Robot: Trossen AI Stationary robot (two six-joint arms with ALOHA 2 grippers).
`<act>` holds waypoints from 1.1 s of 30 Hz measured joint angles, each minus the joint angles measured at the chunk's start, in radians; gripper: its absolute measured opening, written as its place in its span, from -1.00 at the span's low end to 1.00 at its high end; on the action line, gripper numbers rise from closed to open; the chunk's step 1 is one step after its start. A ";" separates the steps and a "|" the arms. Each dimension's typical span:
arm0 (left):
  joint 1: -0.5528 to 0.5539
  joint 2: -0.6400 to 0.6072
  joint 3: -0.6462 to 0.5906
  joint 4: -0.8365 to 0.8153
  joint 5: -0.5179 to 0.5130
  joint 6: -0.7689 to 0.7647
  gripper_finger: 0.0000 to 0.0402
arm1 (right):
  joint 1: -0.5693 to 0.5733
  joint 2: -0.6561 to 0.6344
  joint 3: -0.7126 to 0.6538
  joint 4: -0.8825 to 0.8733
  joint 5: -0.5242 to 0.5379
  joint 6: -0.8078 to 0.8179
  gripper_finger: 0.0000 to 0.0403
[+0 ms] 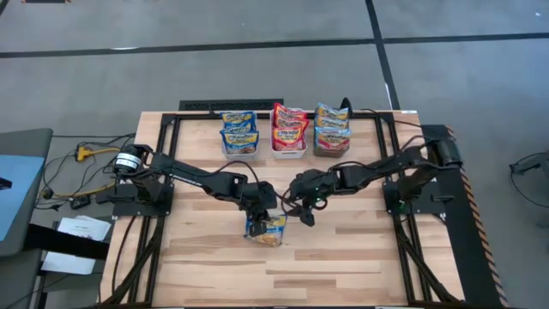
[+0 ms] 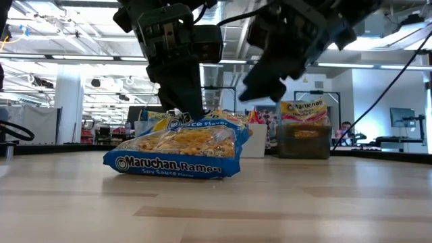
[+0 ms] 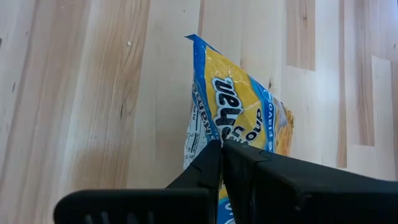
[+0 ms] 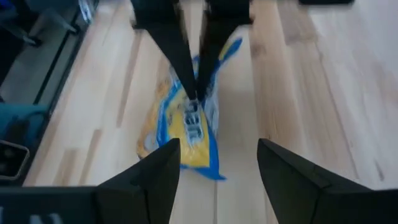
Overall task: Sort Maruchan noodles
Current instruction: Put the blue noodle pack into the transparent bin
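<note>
Noodle packet [image 1: 267, 228] apparently in left gripper [image 1: 262, 215]

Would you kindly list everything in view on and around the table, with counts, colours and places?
Loose packet: one, blue and yellow, table centre, pinched at its edge by the left gripper.
Binned packets: blue-yellow in the left bin, red-yellow in the middle bin, blue-orange in the right bin; exact counts cannot be told.
Bins: three, in a row at the table's far edge.
Left gripper: shut on the loose packet.
Right gripper: open, beside the loose packet, holding nothing.
</note>
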 joint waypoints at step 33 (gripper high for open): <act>0.000 0.000 0.000 0.080 -0.048 0.001 -1.00 | 0.008 0.176 0.002 0.153 -0.104 0.262 0.12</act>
